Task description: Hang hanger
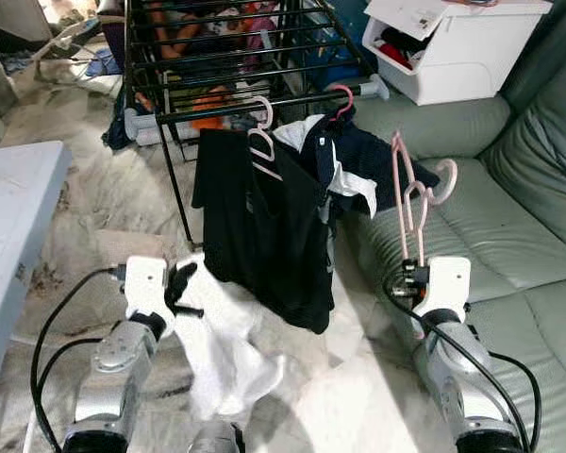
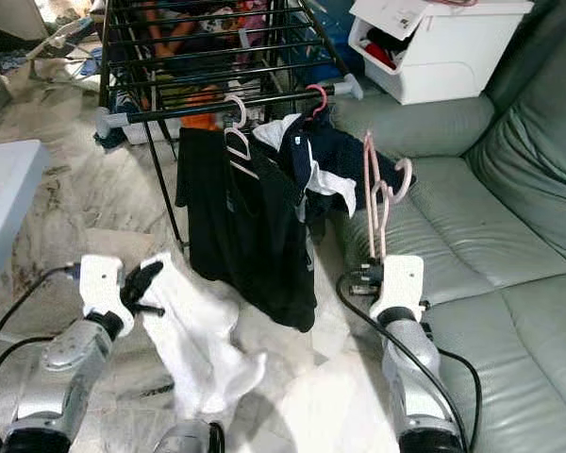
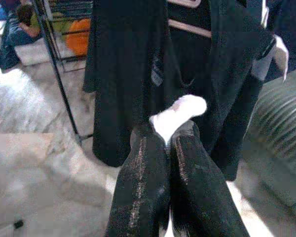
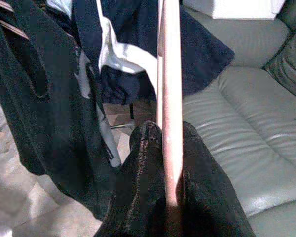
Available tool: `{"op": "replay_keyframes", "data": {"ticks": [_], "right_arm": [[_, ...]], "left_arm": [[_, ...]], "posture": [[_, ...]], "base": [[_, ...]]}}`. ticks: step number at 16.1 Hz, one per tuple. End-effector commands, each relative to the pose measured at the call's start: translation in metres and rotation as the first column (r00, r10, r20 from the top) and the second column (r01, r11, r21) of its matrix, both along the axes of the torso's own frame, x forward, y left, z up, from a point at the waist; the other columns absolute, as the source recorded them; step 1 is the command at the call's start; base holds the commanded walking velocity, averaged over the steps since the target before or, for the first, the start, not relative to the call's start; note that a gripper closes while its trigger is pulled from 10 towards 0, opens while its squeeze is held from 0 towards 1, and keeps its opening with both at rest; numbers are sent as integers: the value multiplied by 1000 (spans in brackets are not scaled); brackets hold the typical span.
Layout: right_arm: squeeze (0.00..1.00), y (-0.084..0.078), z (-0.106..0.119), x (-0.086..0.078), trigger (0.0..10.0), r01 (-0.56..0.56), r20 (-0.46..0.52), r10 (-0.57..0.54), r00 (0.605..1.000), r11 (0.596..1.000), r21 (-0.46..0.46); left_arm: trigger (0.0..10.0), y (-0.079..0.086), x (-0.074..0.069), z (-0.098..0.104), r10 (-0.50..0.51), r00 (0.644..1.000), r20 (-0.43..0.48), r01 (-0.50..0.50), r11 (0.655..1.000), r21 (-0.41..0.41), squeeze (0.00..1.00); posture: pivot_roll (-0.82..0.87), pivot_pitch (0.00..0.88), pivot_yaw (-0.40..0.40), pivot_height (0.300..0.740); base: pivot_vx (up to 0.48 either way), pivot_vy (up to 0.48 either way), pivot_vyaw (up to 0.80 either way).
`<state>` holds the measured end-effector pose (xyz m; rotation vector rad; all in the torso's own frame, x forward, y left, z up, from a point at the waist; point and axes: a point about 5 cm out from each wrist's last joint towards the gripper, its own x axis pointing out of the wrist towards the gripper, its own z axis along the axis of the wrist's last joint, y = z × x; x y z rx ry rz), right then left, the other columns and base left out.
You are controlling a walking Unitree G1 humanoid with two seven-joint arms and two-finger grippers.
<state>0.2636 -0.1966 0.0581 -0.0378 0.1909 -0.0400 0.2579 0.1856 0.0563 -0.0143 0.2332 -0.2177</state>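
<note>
My right gripper (image 1: 410, 274) is shut on a pink hanger (image 1: 407, 193) and holds it upright in front of the sofa, its hook (image 1: 445, 179) pointing right. In the right wrist view the pink hanger (image 4: 168, 98) runs straight up between the black fingers (image 4: 138, 192). My left gripper (image 1: 181, 288) is shut on a white garment (image 1: 222, 344) that hangs down to the floor; a tuft of the white cloth (image 3: 180, 112) sticks out past the fingertips. A black drying rack (image 1: 236, 57) stands ahead, with a black garment (image 1: 264, 226) and a navy-and-white one (image 1: 358, 175) on pink hangers on its front rail.
A grey-green sofa (image 1: 509, 226) fills the right side. A white storage box (image 1: 453, 47) stands behind it. A pale table edge (image 1: 9, 208) lies at the left. Clothes pile under and behind the rack. The floor is marble tile.
</note>
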Motion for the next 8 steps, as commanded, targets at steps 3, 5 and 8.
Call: {"op": "replay_keyframes", "data": {"ticks": [3, 5, 8], "right_arm": [[0, 6, -1, -6, 10000, -8, -12, 8, 1000, 1000, 23], [0, 7, -3, -4, 10000, -14, -22, 14, 1000, 1000, 13], [0, 4, -1, 0, 10000, -12, -19, 12, 1000, 1000, -3]], "left_arm": [[10000, -3, 3, 18, -79, 995, 67, 77, 996, 38, 0], [10000, -8, 2, 20, -134, 988, 74, 129, 990, 65, 0], [10000, -15, -1, 23, -158, 984, 88, 153, 987, 51, 0]], "posture": [[9, 0, 38, 740], [8, 0, 39, 740], [8, 0, 40, 740]], "base": [[0, 0, 0], [0, 0, -400], [0, 0, -800]]}}
